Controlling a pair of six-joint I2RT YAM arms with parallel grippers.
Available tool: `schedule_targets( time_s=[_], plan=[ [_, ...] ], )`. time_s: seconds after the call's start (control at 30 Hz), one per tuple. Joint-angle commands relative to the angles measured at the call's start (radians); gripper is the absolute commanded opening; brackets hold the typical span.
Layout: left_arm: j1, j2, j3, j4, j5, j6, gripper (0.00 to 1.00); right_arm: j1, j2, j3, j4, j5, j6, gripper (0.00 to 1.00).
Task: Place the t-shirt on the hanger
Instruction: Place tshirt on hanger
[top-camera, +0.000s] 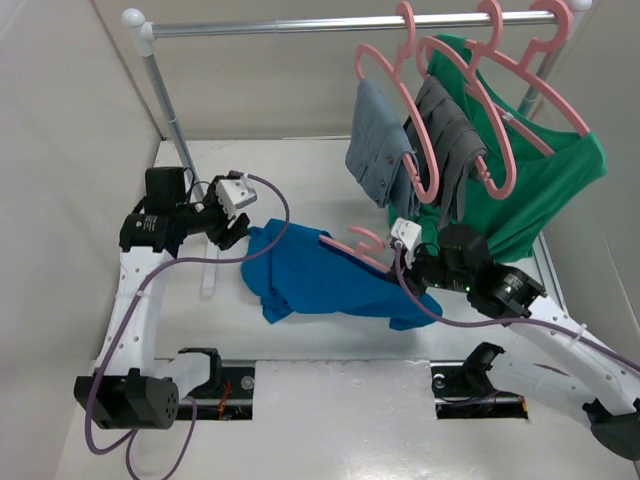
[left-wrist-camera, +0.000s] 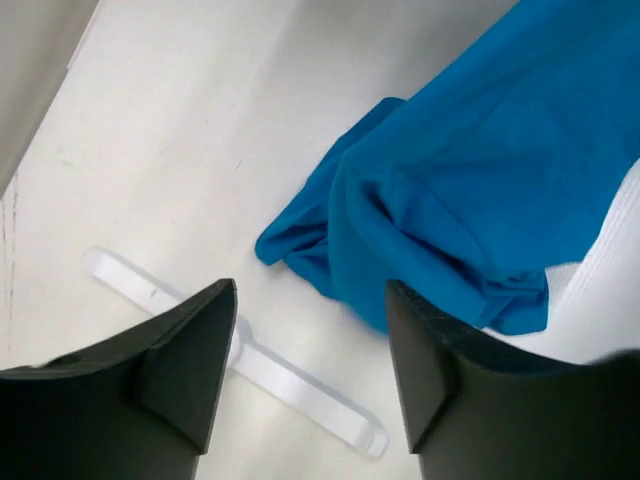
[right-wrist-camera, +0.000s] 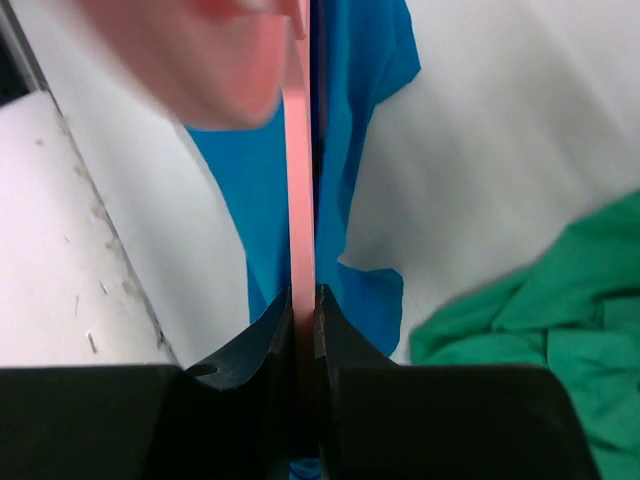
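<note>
The blue t-shirt (top-camera: 320, 275) lies crumpled in the middle of the table. The salmon-pink hanger (top-camera: 362, 243) pokes out of its upper right side, hook up, with the rest under the cloth. My right gripper (top-camera: 402, 256) is shut on the hanger; in the right wrist view the thin pink bar (right-wrist-camera: 299, 190) runs straight up from between the closed jaws of the right gripper (right-wrist-camera: 304, 300), over the t-shirt (right-wrist-camera: 360, 100). My left gripper (top-camera: 232, 226) hovers at the shirt's left edge. Seen from the left wrist, the left gripper (left-wrist-camera: 310, 335) is open and holds nothing, the t-shirt (left-wrist-camera: 470, 180) just beyond its right finger (left-wrist-camera: 440, 370).
A clothes rack (top-camera: 330, 22) spans the back, its pole (top-camera: 170, 110) at the left. Grey garments (top-camera: 378, 140) and a green shirt (top-camera: 545, 185) hang from pink hangers at the right; the green shirt (right-wrist-camera: 540, 320) hangs close to my right arm. The rack's white foot (left-wrist-camera: 280, 375) lies below my left gripper.
</note>
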Motion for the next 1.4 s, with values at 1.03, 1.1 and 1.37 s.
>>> schedule_targets(
  time_s=[1.03,1.1,1.37],
  plan=[
    [0.02,-0.646,-0.203,0.274,0.183,-0.717,0.77,0.502,0.709,0.833,0.38,1.043,0.402,0.0],
    [0.02,-0.657,-0.215,0.296,0.182,-0.73,0.84,0.502,0.784,0.888,0.413,1.112,0.446,0.0],
    [0.02,-0.576,-0.246,0.259,0.097,-0.535,1.0,0.502,0.984,1.007,0.493,1.133,0.667,0.0]
  ],
)
